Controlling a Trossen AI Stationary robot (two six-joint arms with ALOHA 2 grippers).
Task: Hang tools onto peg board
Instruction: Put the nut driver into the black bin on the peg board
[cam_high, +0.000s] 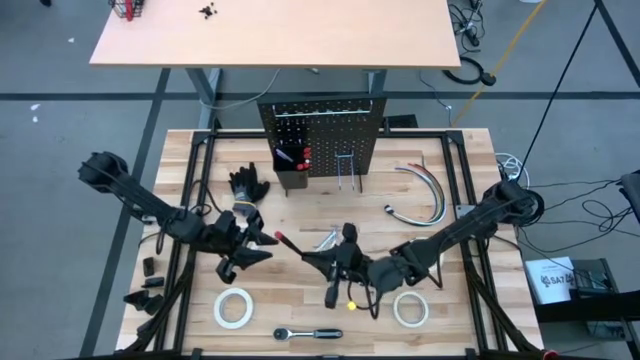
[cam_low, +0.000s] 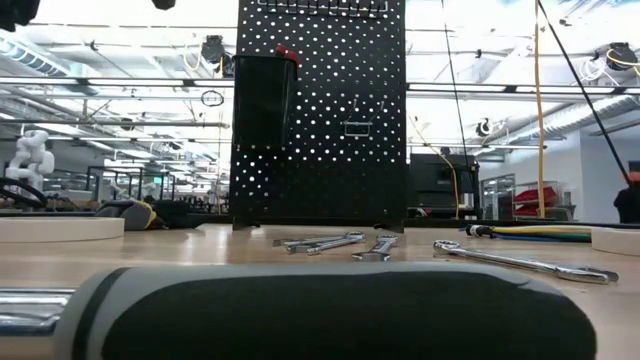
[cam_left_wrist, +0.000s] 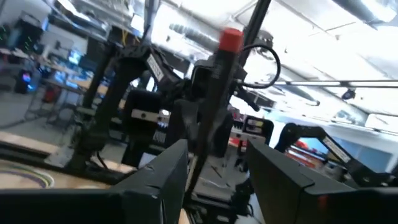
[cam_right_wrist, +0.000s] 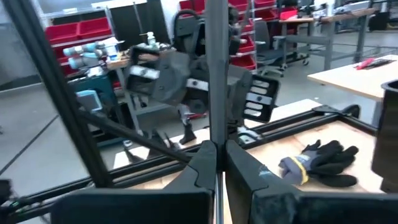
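The desk (cam_high: 190, 165), a pale wooden slab edged by a black frame, is carrying the upright peg board (cam_high: 322, 135) at its far middle. Black gloves (cam_high: 248, 184) are lying just left of the board, and curved cables (cam_high: 425, 192) are lying to its right. Silver wrenches (cam_high: 326, 240) are resting near the centre. 2 white tape rolls (cam_high: 233, 308) are sitting along the near side, with a black-handled ratchet (cam_high: 308, 333) lying between them at the near edge.
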